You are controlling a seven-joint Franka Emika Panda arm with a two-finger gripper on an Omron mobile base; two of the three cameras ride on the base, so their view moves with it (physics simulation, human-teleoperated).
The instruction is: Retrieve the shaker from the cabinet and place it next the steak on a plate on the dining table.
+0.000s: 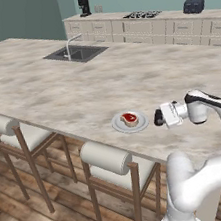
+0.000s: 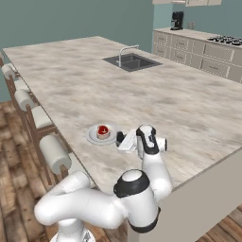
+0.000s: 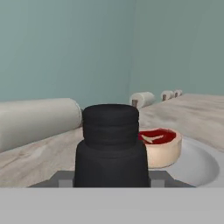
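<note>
My gripper [image 1: 160,117] is shut on the small black shaker [image 1: 158,118], held upright just above the marbled dining table [image 1: 79,92], right beside the white plate [image 1: 119,127]. The red steak [image 1: 130,118] with its white fatty edge lies on that plate. From the right base, the shaker [image 2: 120,138] sits a little right of the plate [image 2: 92,137] and steak [image 2: 102,131]. In the hand view the shaker [image 3: 110,146] stands close between my fingertips, with the steak [image 3: 161,146] and plate [image 3: 199,164] just behind it to the right. Cabinets are in view at the back.
A sink with a faucet [image 1: 74,52] is set in the island's far side. Cushioned stools [image 1: 113,165] line the near edge. The back counter holds a black coffee machine [image 1: 84,6], a cooktop [image 1: 142,14] and a toaster [image 1: 193,5].
</note>
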